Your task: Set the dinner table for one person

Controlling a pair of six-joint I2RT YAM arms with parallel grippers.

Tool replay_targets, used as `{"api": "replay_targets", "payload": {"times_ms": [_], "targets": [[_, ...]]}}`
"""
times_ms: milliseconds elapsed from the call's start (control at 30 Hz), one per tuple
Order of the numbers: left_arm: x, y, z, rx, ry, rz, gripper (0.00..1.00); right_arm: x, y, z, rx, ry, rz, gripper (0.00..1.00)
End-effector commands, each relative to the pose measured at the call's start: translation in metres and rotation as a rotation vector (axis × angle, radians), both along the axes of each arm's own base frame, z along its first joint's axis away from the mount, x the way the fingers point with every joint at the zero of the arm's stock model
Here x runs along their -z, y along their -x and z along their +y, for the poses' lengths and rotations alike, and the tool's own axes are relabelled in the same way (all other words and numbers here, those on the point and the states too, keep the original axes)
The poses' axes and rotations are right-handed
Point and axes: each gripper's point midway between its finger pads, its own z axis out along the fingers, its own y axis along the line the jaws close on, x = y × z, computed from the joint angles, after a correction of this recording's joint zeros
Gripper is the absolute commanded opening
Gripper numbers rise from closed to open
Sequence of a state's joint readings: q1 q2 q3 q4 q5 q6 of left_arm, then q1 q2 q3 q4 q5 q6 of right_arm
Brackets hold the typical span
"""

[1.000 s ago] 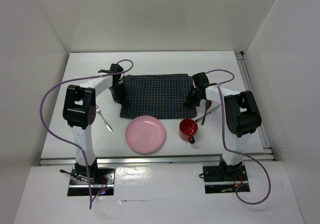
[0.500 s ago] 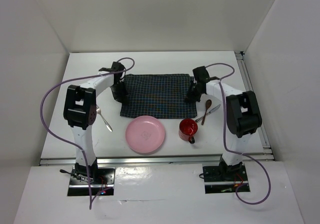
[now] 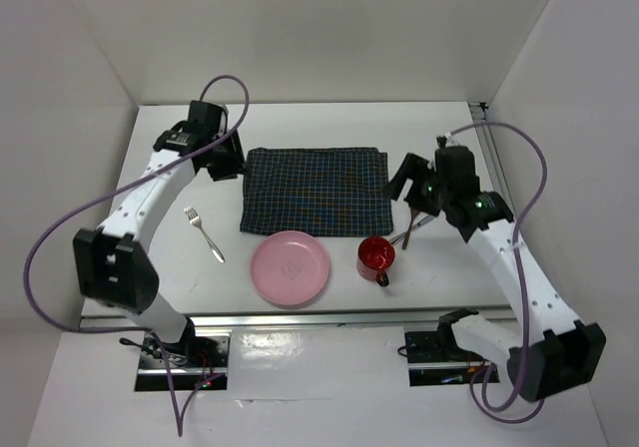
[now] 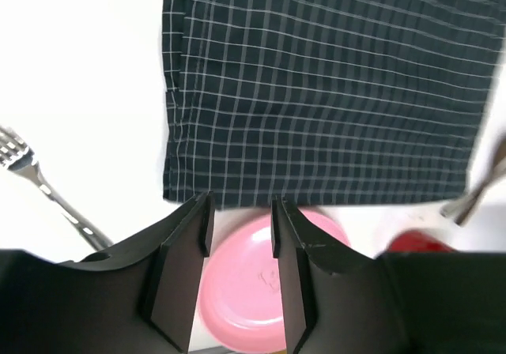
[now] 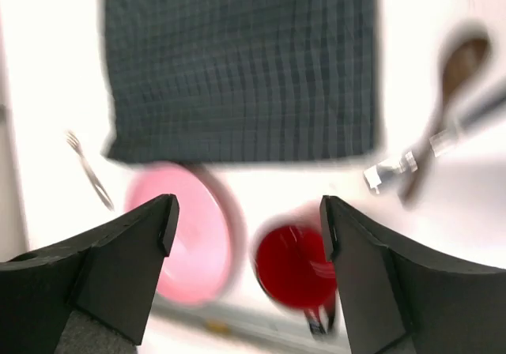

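The white dinner table [image 3: 310,126] spanned the workspace. A checked cloth [image 3: 312,191] lay at its centre, with a pink plate [image 3: 290,267] and a red mug [image 3: 376,256] just before it and a fork [image 3: 204,233] to the left. The overhead view half hid a spoon [image 5: 447,93] and knife [image 5: 443,137], which the blurred right wrist view showed beside the cloth. The left gripper [image 4: 241,212] was narrowly parted and empty. The right gripper [image 5: 247,212] gaped wide, also empty.
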State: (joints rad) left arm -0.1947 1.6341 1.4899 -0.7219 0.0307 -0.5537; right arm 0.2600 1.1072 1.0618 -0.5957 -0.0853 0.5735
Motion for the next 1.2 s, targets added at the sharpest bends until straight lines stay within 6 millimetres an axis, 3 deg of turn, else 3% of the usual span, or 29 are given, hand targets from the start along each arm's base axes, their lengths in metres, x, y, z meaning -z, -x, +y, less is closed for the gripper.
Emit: {"api": "replay_targets", "payload": {"times_ms": [0,67,100,200,333,533,633,733,867,1033,1067,1100,1167], "targets": [[-0.032,0.019,0.002,0.042,-0.005,-0.109,0.52,0.054,0.059,-0.015,0.044,0.037,0.228,0.87],[-0.038,0.025,0.002,0.055,0.002,-0.132,0.52,0.071,0.076,-0.019,0.053,0.047,0.285,0.88],[-0.049,0.029,-0.001,0.064,0.008,-0.162,0.52,0.073,0.081,-0.015,0.042,0.021,0.297,0.88],[-0.053,0.04,-0.004,0.045,0.018,-0.189,0.52,0.085,0.096,-0.005,0.006,-0.025,0.355,0.88],[-0.062,0.049,-0.004,0.031,0.033,-0.229,0.52,0.106,0.1,-0.007,0.083,-0.044,0.426,0.87],[-0.062,0.058,-0.001,0.014,0.01,-0.23,0.41,0.124,0.094,-0.004,0.076,-0.035,0.47,0.75],[-0.059,0.057,-0.001,0.014,0.01,-0.23,0.4,0.135,0.09,0.002,0.061,-0.039,0.477,0.67],[-0.059,0.06,-0.002,0.001,0.017,-0.228,0.35,0.146,0.089,-0.002,0.075,-0.021,0.478,0.51],[-0.059,0.059,-0.003,0.001,0.022,-0.247,0.35,0.161,0.092,-0.007,0.112,0.008,0.501,0.41],[-0.057,0.058,-0.009,0.024,0.045,-0.24,0.35,0.162,0.088,-0.006,0.111,0.015,0.486,0.26],[-0.057,0.059,-0.011,0.04,0.047,-0.24,0.35,0.162,0.088,-0.006,0.111,0.015,0.486,0.21],[-0.053,0.057,-0.011,0.04,0.044,-0.229,0.35,0.163,0.088,-0.008,0.121,0.03,0.495,0.06],[-0.053,0.057,-0.011,0.04,0.044,-0.229,0.35,0.152,0.083,-0.015,0.151,0.064,0.483,0.0]]}}
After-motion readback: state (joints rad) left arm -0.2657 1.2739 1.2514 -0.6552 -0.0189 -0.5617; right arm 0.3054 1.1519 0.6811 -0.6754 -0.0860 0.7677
